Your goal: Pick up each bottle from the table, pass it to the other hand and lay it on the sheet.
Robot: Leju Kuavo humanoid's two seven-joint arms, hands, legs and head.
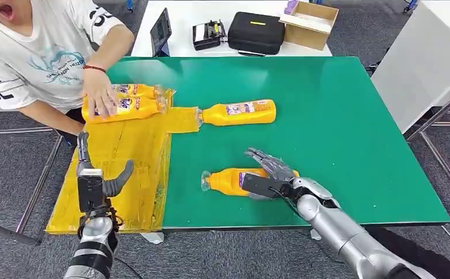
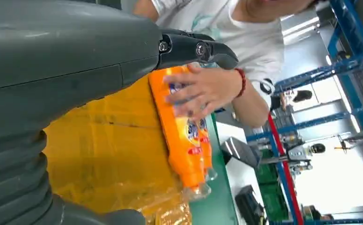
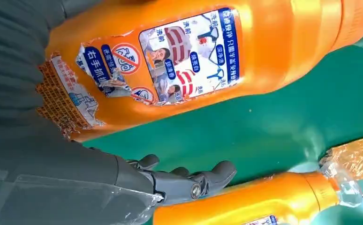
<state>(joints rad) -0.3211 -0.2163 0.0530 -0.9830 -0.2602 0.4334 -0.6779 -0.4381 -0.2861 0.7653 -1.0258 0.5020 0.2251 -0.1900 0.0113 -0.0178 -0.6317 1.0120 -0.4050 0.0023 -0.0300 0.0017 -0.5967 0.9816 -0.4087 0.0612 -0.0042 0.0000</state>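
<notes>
Bottles: four orange ones, all lying flat. Near bottle (image 1: pixel 234 180) on the green table (image 1: pixel 339 133), near-centre, cap pointing left. Right hand (image 1: pixel 272 174) is over its base end, fingers spread and draped across the body; the right wrist view shows the label (image 3: pixel 189 51) close up and dark fingers (image 3: pixel 193 180) on the far side of the bottle, not visibly pressed in, so I judge a grasp being set up, not clamped yet. Approach from the base end makes sense: it leaves the neck end free for handing over.

Second bottle (image 1: pixel 237 112) lies further back, body on the table, cap end just reaching the yellow sheet (image 1: pixel 124 168). Two more bottles (image 1: pixel 127 104) side by side on the sheet's far-left corner; a person's hand (image 1: pixel 99 93) rests on them, probably steadying or straightening them.

Left hand (image 1: pixel 97 177) held upright over the sheet's near part, fingers apart, holding nothing, likely waiting to receive the pass.

Sheet lies flat on the table's left end, wrinkled. Far end: black case (image 1: pixel 256 32), cardboard box (image 1: pixel 310 23).

Risk: smooth round bottle could roll as fingers curl.
</notes>
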